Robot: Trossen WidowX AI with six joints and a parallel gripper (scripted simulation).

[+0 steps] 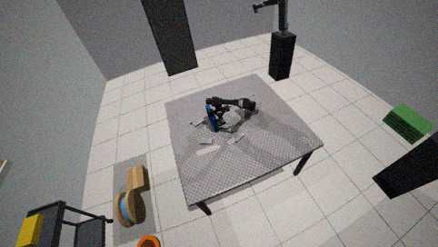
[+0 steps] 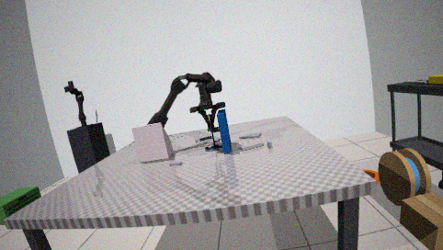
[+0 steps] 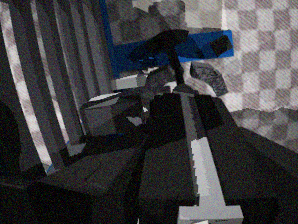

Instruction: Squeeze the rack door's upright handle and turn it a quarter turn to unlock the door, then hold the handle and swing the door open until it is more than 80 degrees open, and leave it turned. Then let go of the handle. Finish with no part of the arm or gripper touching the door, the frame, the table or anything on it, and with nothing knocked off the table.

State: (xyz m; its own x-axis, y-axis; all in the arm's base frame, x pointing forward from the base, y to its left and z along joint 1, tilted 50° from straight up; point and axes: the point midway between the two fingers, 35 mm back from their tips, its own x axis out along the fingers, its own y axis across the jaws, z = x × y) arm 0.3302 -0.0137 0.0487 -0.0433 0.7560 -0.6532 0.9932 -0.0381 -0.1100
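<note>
The rack's blue frame [image 1: 212,120] [image 2: 224,133] stands upright on the table, and its lower blue bar also shows in the wrist view [image 3: 210,41]. A dark slatted panel [image 3: 30,75], apparently the door, fills the wrist view's left side. The dark upright handle [image 3: 207,172] has a pale strip and stands at the wrist view's lower centre. My gripper [image 2: 212,130] [image 3: 190,136] reaches down beside the blue frame, its fingers drawn in against both sides of the handle. The top and exterior views are too small to show the door's angle; the fingers hide part of the handle.
A pale pink box [image 2: 152,143] stands on the table [image 1: 254,154] [image 2: 276,172], on the arm-base side of the rack. Small grey pieces lie around the rack, including one flat piece [image 1: 205,142] [image 2: 250,135] and a short bar. The arm [image 1: 232,102] [image 2: 170,101] arches over from its base.
</note>
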